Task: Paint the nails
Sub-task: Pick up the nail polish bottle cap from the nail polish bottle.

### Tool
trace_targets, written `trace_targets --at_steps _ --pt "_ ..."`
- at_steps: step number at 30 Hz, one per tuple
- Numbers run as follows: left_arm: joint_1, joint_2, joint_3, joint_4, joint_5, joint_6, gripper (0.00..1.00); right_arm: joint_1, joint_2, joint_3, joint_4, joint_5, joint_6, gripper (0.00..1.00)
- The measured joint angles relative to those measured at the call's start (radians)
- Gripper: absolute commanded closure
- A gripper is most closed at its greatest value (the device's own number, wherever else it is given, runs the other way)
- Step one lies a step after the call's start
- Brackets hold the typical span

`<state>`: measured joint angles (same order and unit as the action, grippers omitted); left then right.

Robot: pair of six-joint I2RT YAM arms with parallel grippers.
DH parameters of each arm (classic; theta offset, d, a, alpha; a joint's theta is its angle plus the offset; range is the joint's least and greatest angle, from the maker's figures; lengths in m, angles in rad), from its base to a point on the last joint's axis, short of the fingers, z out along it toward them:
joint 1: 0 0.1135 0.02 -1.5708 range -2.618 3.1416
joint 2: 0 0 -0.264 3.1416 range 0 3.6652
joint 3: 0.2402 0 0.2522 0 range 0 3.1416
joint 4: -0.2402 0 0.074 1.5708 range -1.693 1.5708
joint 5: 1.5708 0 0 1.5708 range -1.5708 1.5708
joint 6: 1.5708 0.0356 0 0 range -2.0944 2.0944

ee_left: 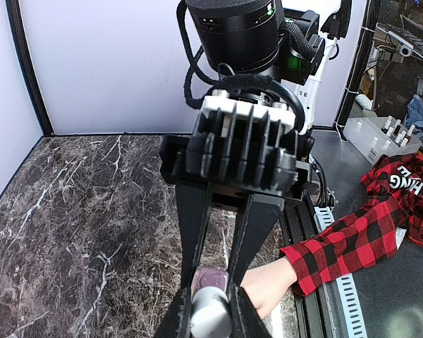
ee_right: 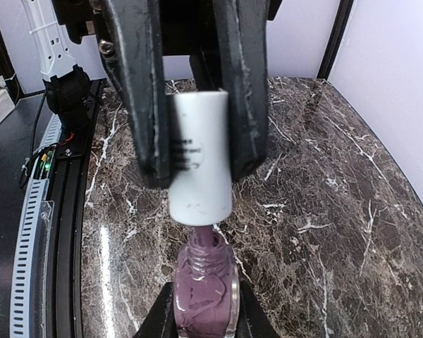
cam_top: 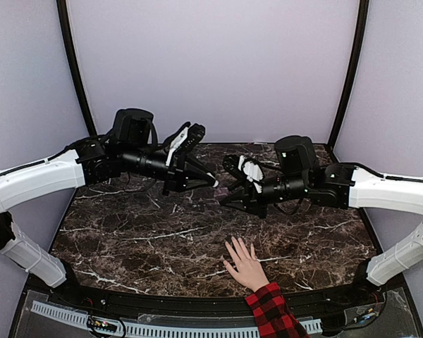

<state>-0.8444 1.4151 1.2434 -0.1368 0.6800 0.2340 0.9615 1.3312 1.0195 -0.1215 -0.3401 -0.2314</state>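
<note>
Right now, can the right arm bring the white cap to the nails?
No. The left gripper holds the white cap just above the bottle in the right gripper; the hand lies flat nearby, nails uncovered, with only marble between. The cap must first lift clear of the bottle neck.

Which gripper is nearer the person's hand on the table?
Right, narrowly. The right gripper hangs just beyond the hand; the left gripper sits slightly farther back and to the left.
</note>
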Motion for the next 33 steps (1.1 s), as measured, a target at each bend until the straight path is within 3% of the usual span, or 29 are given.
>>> trace_targets --at_steps 33 --pt "0.011 -0.017 0.000 -0.009 -0.018 0.000 1.00 0.000 0.000 0.000 -0.002 -0.008 -0.004 1.00"
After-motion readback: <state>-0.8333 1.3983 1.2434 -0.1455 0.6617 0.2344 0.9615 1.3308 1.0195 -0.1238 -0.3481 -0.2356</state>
